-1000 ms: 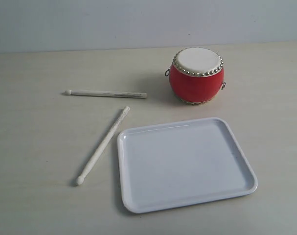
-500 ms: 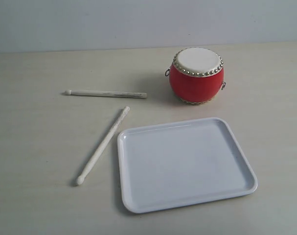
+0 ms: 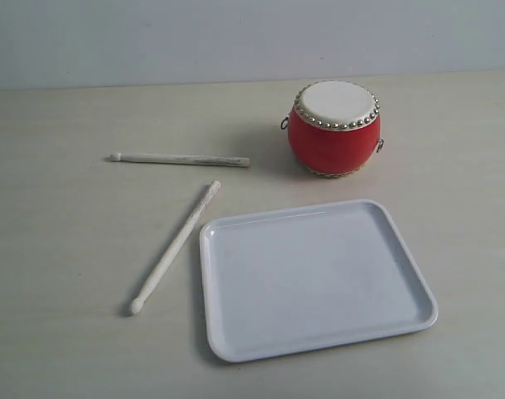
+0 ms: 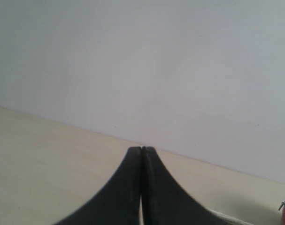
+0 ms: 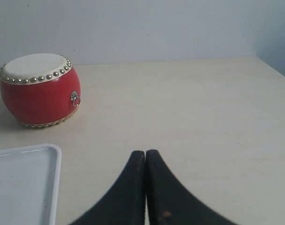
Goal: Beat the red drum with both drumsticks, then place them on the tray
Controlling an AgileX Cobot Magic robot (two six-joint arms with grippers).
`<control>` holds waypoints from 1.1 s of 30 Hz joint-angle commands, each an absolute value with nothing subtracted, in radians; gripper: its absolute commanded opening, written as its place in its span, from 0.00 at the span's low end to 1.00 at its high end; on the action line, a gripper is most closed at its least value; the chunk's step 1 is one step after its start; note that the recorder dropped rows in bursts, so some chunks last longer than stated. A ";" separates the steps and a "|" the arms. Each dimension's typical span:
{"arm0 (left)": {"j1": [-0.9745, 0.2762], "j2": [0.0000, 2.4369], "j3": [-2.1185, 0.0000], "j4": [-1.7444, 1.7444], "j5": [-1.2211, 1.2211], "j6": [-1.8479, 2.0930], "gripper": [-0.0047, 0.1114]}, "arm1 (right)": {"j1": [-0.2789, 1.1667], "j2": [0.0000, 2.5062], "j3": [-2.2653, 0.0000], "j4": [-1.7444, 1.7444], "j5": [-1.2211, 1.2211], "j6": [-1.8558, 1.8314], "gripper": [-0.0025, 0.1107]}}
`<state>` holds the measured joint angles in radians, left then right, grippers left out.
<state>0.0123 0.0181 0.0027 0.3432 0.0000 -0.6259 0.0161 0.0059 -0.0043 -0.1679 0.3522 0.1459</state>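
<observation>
Wooden drumsticks look light, stiff and roll-prone, best pinched mid-shaft off the tabletop; left pincer and right pincer are closed, empty.

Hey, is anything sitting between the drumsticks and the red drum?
Nothing visible. Only bare table lies between the far drumstick, the near drumstick and the red drum; the tray lies nearer the camera than the drum.

Two drumsticks, one red drum and one white tray
</observation>
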 commanded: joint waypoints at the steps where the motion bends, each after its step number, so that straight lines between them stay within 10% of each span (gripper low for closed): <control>1: 0.011 0.012 0.000 0.333 -0.107 -0.733 0.04 | 0.012 0.000 0.000 -0.165 0.335 0.142 0.02; 11: 0.011 0.111 -0.141 0.444 -0.250 -0.871 0.04 | 0.012 0.000 0.000 -0.165 0.335 0.144 0.02; 24: -0.007 1.291 -0.715 1.744 -0.343 -1.908 0.04 | 0.012 0.000 0.000 -0.165 0.335 0.142 0.02; 33: -0.266 1.547 -0.837 1.474 0.656 -0.787 0.04 | 0.012 0.000 0.000 -0.165 0.338 0.142 0.02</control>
<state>-0.2187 1.5168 -0.8014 1.6699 0.3755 -1.1127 0.0161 0.0059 -0.0043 -0.1679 0.3506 0.1459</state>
